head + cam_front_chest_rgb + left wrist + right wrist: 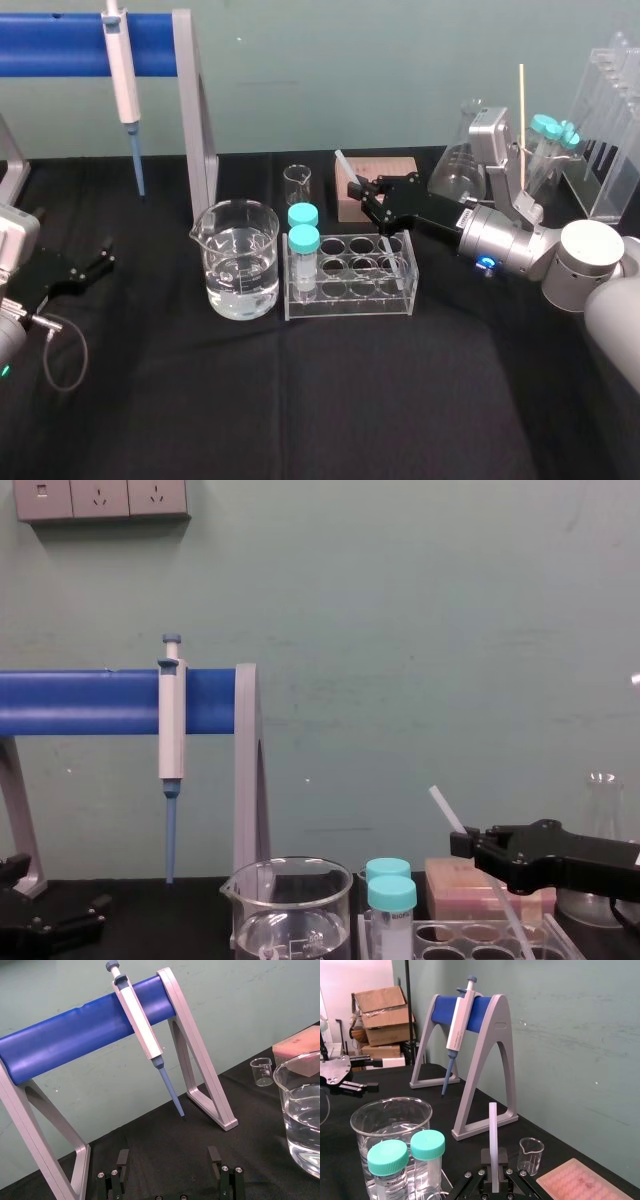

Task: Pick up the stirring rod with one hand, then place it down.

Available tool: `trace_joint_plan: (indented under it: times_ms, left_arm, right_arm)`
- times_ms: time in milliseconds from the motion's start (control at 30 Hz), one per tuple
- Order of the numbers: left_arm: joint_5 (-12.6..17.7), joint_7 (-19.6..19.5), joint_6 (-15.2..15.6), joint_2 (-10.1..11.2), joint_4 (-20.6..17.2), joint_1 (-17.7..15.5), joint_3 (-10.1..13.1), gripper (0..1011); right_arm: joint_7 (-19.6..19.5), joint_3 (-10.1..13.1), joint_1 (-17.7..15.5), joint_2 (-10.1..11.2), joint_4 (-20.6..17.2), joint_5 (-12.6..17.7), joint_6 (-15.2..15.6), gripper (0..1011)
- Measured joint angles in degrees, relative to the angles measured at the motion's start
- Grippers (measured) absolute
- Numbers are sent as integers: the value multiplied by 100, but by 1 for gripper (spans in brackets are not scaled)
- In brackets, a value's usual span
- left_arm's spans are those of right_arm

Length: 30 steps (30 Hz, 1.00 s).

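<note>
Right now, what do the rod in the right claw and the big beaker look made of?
Stirring rod, pinched in the right claw just behind the tube rack: translucent milky white, matte; plastic or frosted glass, cannot tell. Beaker: clear and glossy with bright rim glints, liquid visible through it; likely glass. Left claw rests open, far left.

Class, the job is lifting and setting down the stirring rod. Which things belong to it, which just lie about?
In the job: stirring rod, held by the right hand.
Lying about: beaker, pipette, tube rack, pink block, left hand parked at left.
</note>
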Motion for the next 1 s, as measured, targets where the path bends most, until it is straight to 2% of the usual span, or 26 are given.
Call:
trace_joint_plan:
  times_ms: [200, 300, 500, 533, 667, 867, 1000]
  left_arm:
    - [0, 0, 0, 0, 0, 0, 0, 1000]
    - [0, 0, 0, 0, 0, 0, 0, 1000]
    - [0, 0, 0, 0, 0, 0, 0, 1000]
    - [-1, 0, 0, 0, 0, 0, 0, 1000]
    - [0, 0, 0, 0, 0, 0, 0, 1000]
    - [0, 0, 0, 0, 0, 0, 0, 1000]
    - [0, 0, 0, 0, 0, 0, 0, 1000]
  right_arm:
    - [-231, 93, -224, 88, -447, -8, 88, 66]
    - [-359, 174, -398, 152, -804, 46, 155, 66]
    - [-535, 362, -768, 307, -1662, 278, 278, 66]
    - [-535, 362, -768, 307, -1662, 278, 278, 66]
    - [-583, 449, -932, 383, -2112, 443, 266, 66]
    - [-657, 530, -1050, 444, -2525, 559, 90, 66]
    - [-799, 584, -1115, 447, -2705, 491, -285, 66]
